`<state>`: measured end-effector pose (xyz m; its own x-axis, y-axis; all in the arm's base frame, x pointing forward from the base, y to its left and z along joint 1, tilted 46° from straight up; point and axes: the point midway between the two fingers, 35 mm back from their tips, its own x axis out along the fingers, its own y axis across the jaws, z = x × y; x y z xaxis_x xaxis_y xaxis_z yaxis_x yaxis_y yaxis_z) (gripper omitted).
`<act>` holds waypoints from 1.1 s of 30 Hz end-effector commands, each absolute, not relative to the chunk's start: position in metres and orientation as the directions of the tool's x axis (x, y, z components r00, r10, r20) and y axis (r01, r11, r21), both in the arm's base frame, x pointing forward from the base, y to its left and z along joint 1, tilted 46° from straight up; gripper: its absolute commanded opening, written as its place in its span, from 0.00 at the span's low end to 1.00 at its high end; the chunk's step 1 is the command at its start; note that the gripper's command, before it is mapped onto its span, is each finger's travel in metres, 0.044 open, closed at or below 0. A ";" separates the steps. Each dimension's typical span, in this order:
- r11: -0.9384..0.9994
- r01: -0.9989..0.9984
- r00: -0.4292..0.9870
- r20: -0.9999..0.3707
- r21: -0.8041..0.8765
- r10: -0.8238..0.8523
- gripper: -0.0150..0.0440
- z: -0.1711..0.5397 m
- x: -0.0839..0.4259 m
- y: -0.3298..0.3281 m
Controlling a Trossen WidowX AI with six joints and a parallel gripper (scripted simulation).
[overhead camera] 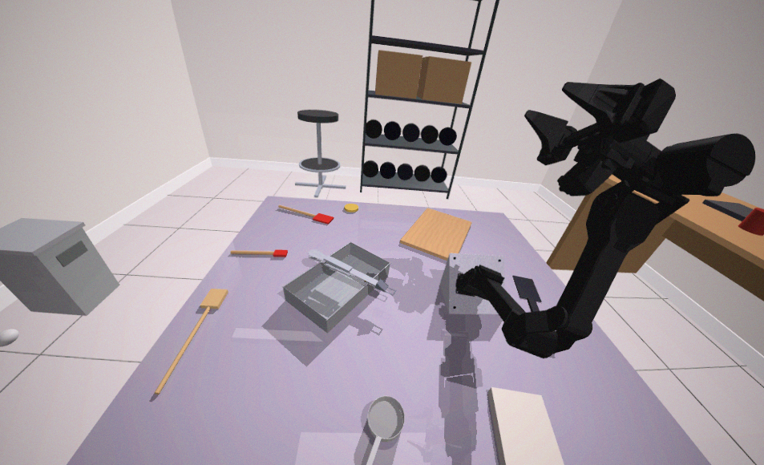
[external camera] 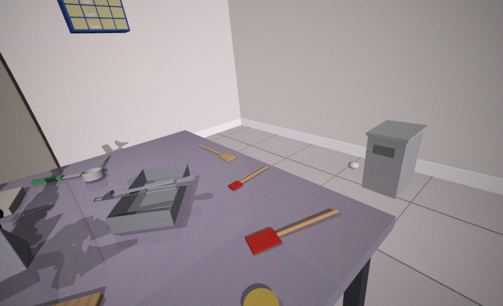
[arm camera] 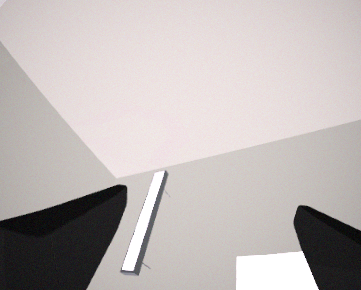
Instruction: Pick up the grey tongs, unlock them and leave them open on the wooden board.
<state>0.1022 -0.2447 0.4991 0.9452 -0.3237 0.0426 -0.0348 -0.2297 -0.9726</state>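
Note:
The grey tongs [overhead camera: 343, 271] [external camera: 158, 187] lie across the roasting tin [overhead camera: 305, 306] [external camera: 142, 223], resting on its rims with their arms close together. The end with a dark piece and a wire loop overhangs the tin on the side toward the robot base; the other end overhangs the opposite rim. The wooden board [overhead camera: 436, 233] [external camera: 82, 300] lies flat near the tin, bare. My gripper [overhead camera: 546, 99] [arm camera: 212, 205] is open and empty, raised high at the right in the top view, far from the tongs. The wrist view shows only walls, ceiling and lights.
Red-headed spatulas [overhead camera: 322, 219] [external camera: 263, 240] lie beyond the tin and a wooden spatula [overhead camera: 214, 298] [external camera: 227, 156] to the left of it. A yellow disc [overhead camera: 351, 208] [external camera: 261, 298] lies near the far edge. A small pan [overhead camera: 384, 417] [external camera: 92, 175] and a cream block [overhead camera: 523, 427] are at the near side.

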 end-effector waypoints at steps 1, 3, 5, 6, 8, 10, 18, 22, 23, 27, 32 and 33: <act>-0.221 -0.029 0.944 0.046 -0.975 -0.326 0.89 0.499 0.103 -0.246; -0.194 -0.015 0.932 0.057 -0.981 -0.358 0.80 0.494 0.104 -0.256; -0.099 0.019 0.936 0.052 -0.995 -0.347 0.71 0.489 0.108 -0.263; -0.097 0.021 0.937 0.053 -0.995 -0.345 0.69 0.487 0.110 -0.265; -0.045 0.038 0.929 0.052 -0.998 -0.366 0.69 0.479 0.112 -0.274; -0.026 0.062 0.919 0.068 -0.998 -0.389 0.69 0.479 0.116 -0.279; 0.297 0.151 0.924 0.028 -0.943 -0.382 0.69 0.448 0.141 -0.303; 0.606 0.189 0.943 -0.030 -0.773 -0.332 0.69 0.419 0.161 -0.318; 0.705 0.188 0.951 -0.053 -0.684 -0.305 0.69 0.407 0.172 -0.321; 0.948 0.166 0.967 -0.146 -0.270 -0.211 0.69 0.360 0.208 -0.330; 0.942 0.144 0.967 -0.247 0.304 -0.069 0.69 0.303 0.247 -0.326; 0.904 0.148 0.964 -0.263 0.402 -0.041 0.69 0.293 0.253 -0.322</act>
<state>0.2171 -0.3304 0.3431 0.9698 -0.1726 -0.1725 0.1557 0.9820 -0.1072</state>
